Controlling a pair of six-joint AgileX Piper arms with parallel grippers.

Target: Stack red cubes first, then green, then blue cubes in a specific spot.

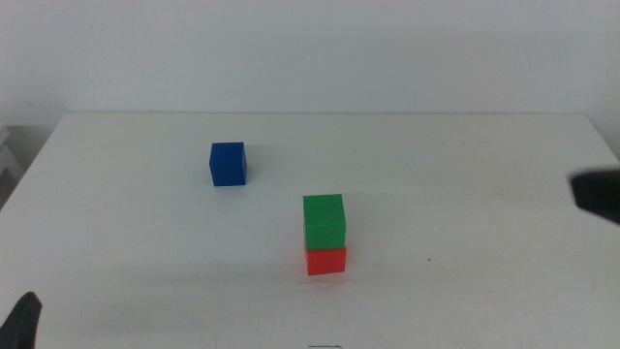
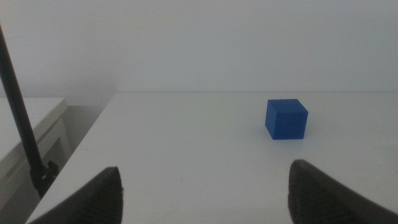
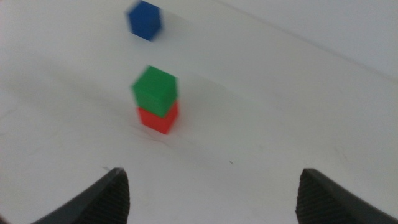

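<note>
The green cube (image 1: 324,221) sits on top of the red cube (image 1: 326,260) near the middle of the white table (image 1: 465,281). The blue cube (image 1: 228,163) stands alone further back and to the left. My left gripper (image 2: 205,190) is open low at the table's front left corner, only a dark tip (image 1: 21,325) showing in the middle view, and faces the blue cube (image 2: 286,119) from a distance. My right gripper (image 3: 214,196) is open and holds nothing; it shows as a dark shape (image 1: 596,194) at the right edge, well away from the green cube (image 3: 154,91) on the red cube (image 3: 160,117).
The table's left edge drops off beside a lower white shelf (image 2: 25,134), where a thin dark pole (image 2: 22,124) stands. A plain white wall runs behind the table.
</note>
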